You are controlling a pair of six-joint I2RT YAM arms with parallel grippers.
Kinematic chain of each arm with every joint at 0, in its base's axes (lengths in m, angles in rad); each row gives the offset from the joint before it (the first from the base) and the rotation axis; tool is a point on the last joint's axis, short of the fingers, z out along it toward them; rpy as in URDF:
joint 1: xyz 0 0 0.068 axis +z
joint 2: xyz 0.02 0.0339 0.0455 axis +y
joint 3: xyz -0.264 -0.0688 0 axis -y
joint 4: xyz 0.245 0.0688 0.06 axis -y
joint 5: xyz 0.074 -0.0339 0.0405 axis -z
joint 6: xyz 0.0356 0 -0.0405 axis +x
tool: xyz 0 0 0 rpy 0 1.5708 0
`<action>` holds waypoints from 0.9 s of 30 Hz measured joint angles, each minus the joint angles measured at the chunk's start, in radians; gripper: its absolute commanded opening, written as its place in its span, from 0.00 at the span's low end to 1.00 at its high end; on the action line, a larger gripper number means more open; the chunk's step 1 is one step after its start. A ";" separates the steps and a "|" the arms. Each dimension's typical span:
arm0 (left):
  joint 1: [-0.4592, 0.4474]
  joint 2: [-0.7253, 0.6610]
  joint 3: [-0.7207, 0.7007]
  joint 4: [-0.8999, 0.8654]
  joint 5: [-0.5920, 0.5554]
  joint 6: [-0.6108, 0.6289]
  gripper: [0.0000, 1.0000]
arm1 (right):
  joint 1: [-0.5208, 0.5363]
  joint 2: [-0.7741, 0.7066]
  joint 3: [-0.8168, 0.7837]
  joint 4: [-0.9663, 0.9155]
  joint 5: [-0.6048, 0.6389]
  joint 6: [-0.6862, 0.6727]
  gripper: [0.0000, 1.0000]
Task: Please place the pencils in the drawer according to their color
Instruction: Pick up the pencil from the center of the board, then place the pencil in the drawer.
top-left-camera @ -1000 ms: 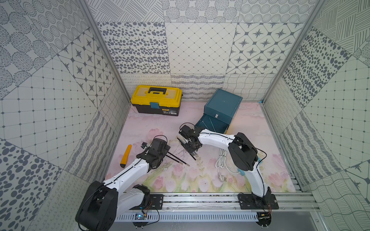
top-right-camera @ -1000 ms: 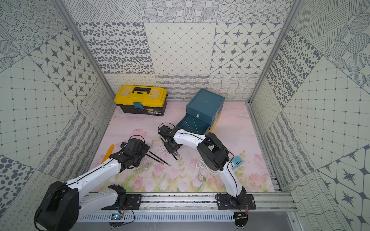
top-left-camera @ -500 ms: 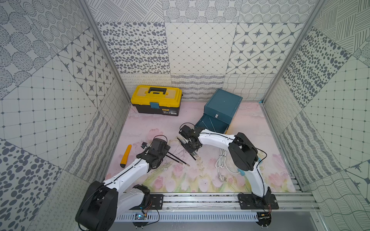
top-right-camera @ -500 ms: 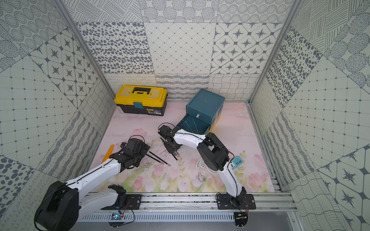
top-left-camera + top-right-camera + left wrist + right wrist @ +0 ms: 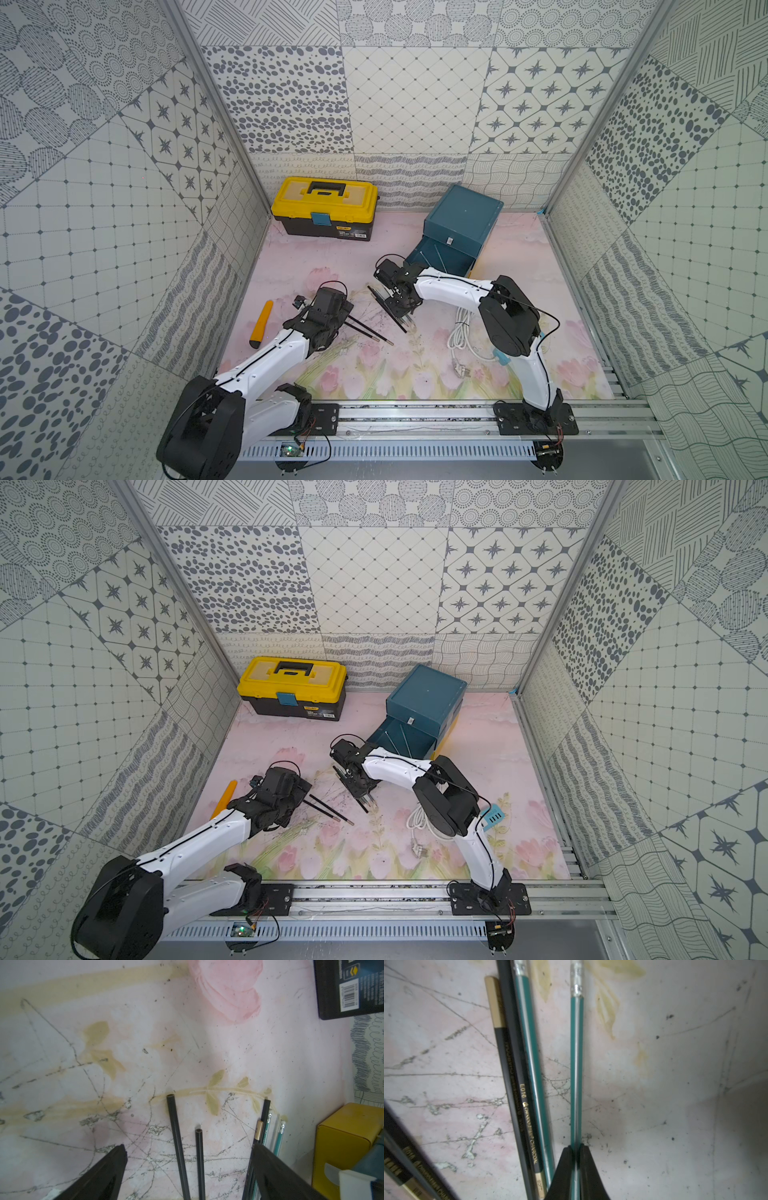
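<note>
Gripped a teal pencil (image 5: 577, 1064) tightly between the right fingers (image 5: 564, 1167), beside black charcoal pencils (image 5: 517, 1084) on the tabletop (image 5: 675, 1064) — held the left fingers (image 5: 99, 1176) spread wide over two black pencils (image 5: 178, 1147). Found the drawer (image 5: 457, 259) pulled open near the right arm (image 5: 449, 286).

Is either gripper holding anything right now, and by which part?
Right gripper pinches a teal pencil on its shaft, away from the silver-capped end. Left gripper open, empty.
</note>
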 measured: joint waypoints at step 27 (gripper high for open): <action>0.000 0.000 0.000 0.000 0.000 0.000 0.99 | 0.022 -0.224 0.088 -0.046 0.024 -0.022 0.00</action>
